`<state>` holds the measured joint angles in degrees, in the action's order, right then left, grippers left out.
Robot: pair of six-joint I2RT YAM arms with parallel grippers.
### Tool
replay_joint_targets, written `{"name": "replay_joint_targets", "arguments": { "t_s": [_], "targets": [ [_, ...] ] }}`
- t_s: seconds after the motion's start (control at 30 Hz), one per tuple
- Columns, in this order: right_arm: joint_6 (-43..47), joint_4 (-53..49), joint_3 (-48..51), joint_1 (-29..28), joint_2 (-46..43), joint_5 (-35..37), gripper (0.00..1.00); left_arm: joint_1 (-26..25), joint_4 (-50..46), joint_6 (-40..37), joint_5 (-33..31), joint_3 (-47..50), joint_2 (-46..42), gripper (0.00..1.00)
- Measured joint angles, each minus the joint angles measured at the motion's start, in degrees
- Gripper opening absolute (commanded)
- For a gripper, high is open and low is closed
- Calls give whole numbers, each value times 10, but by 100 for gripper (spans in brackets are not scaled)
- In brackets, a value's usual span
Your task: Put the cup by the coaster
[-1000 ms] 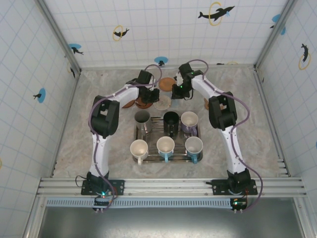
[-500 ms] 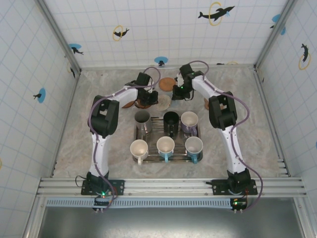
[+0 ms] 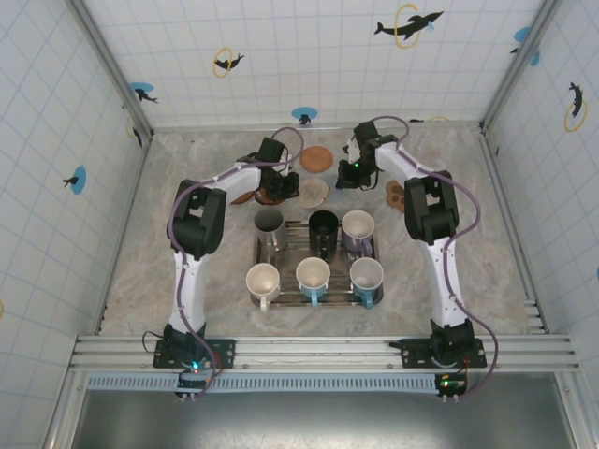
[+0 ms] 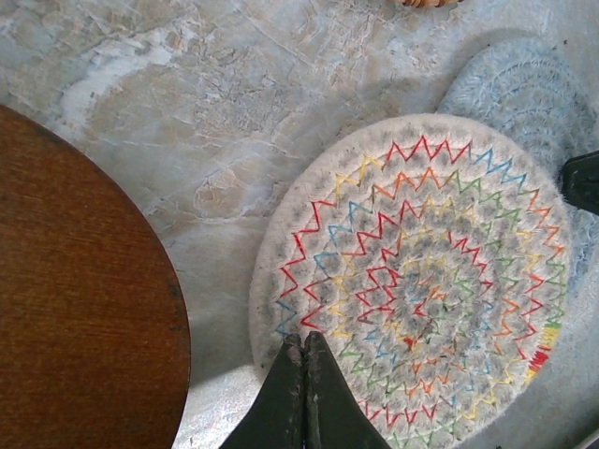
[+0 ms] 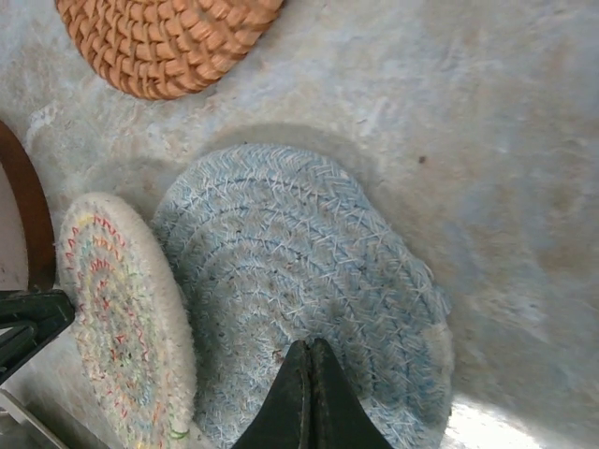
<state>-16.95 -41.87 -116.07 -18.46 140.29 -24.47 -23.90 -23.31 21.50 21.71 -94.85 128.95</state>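
Six cups stand in a wire rack (image 3: 314,297): a steel one (image 3: 270,223), a black one (image 3: 324,224), a purple-white one (image 3: 357,224) and three pale ones in front. Behind the rack lies a white coaster with coloured zigzags (image 3: 312,192) (image 4: 421,281). My left gripper (image 3: 284,183) (image 4: 305,341) is shut, its tips at that coaster's near edge. Beside it, a blue woven coaster (image 5: 299,281) (image 4: 524,84) lies partly under the white one (image 5: 122,309). My right gripper (image 3: 353,172) (image 5: 310,346) is shut with its tips over the blue coaster. No cup is held.
An orange wicker coaster (image 3: 316,158) (image 5: 164,37) lies further back. A brown wooden disc (image 4: 75,309) (image 3: 245,196) sits left of the white coaster. Another small coaster (image 3: 397,195) lies right of the right gripper. Tiled walls enclose the table on three sides.
My right gripper has shifted to the right and slightly back, uncovering more of the small coaster on the right. The left arm has barely moved.
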Motion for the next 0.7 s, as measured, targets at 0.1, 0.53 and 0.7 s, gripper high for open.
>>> {"name": "replay_joint_targets", "arguments": {
  "t_s": [0.1,0.53,0.7],
  "targets": [
    [1,0,0,2,0,2,0,0,2,0,3,-2,3,0],
    [14,-3,27,33,-20,19,0,0,-3,13,-4,-59,40,0],
    [16,-1,53,46,-37,28,0,2,-2,15,-9,-76,50,0]
  ]
}}
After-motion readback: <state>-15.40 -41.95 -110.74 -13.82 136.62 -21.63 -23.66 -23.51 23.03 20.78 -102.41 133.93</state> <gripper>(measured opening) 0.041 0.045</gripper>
